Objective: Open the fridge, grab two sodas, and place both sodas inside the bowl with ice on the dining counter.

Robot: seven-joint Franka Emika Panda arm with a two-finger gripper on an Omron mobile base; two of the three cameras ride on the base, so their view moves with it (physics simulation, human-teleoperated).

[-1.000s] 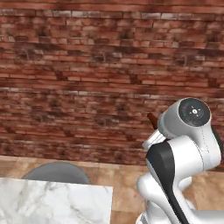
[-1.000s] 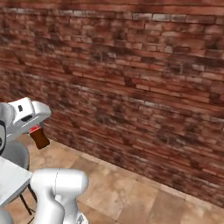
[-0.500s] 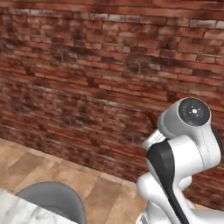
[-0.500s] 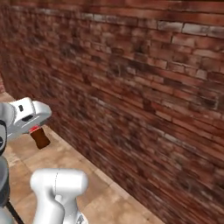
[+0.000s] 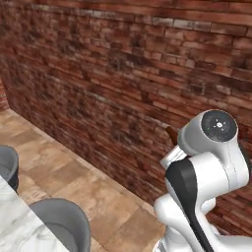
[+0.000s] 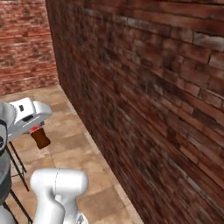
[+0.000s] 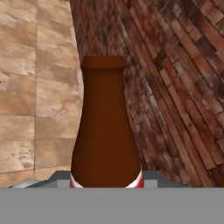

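The small dark brown bottle with the narrow neck is in the robot's two-finger gripper, jaws clamped on its base, neck pointing away toward the red-brick wall. By my reckoning this is the carrying step: one soda out of the fridge and on its way. A corner of the white marble dining counter shows at about seven o'clock in the left base view, with round grey stools tucked beside it. Next it needs to face that counter, find the bowl, and lower the bottle in gently.
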